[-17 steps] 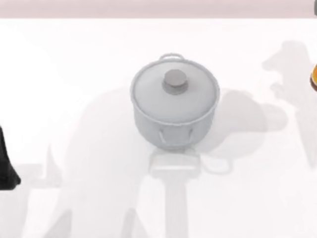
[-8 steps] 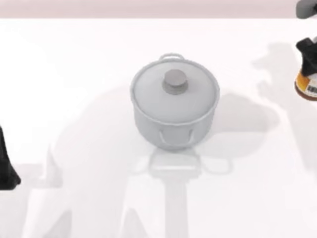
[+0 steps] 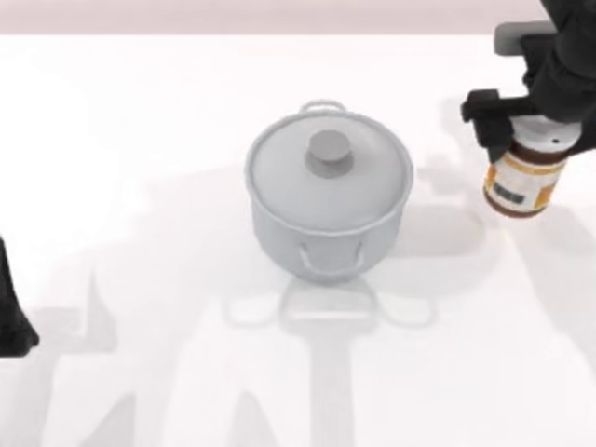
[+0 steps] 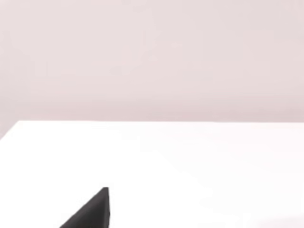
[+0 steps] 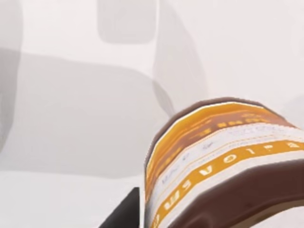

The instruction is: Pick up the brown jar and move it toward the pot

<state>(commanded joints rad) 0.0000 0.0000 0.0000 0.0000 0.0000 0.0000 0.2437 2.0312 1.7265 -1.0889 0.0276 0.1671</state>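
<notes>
White table (image 3: 140,140) seen from above: the pot (image 3: 329,200) stands lidded at centre. To its right, well apart, the brown jar (image 3: 524,175) is held by its lid end, clamped in the right gripper (image 3: 531,126). Left arm (image 3: 14,312) parked at the left edge.

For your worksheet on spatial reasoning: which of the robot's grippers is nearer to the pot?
Right. The right gripper, shut on the brown jar, hangs off the right of the pot. The left arm sits parked at the table's left edge, farther away.
</notes>
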